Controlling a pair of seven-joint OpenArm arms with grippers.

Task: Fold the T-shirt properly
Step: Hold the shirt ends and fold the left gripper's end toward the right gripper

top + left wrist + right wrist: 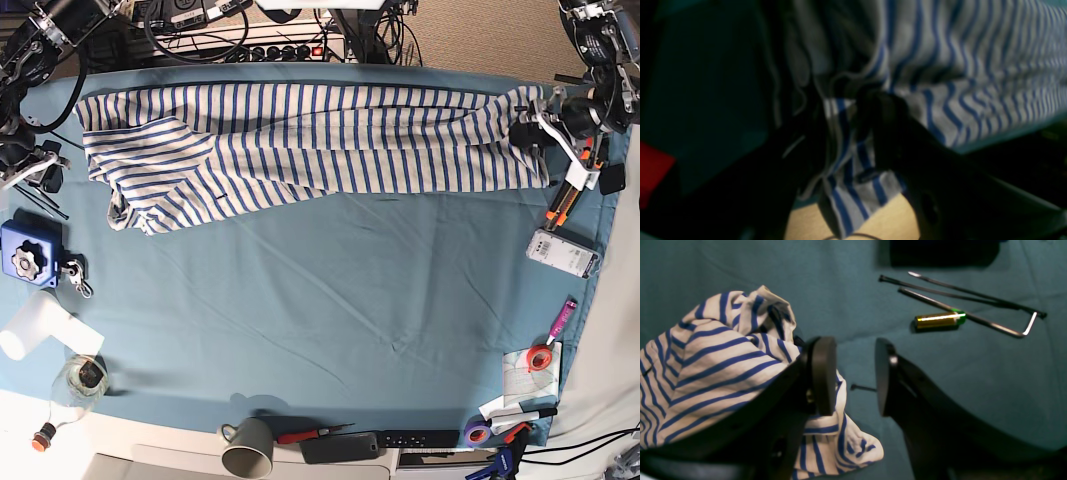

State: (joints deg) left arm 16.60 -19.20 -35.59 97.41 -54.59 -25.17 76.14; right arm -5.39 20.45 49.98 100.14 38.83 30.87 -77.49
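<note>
Soft striped shirt (330,140) stretched along the cloth's (330,300) twelve o'clock edge. Left gripper (846,110) pinches a bunched hem; right gripper (853,373) gapes, holding nothing, shirt rumpled at its three o'clock. Shiny battery (938,320), bent hex keys (973,303) at the cloth's nine o'clock edge.

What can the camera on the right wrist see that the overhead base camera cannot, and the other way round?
Only the right wrist view shows a small gold battery lying on the teal cloth.

Only the base view shows the whole striped T-shirt stretched along the far edge, a grey mug, tape rolls and a blue box.

Both show the T-shirt, the teal cloth, thin bent metal rods and the right gripper.
</note>
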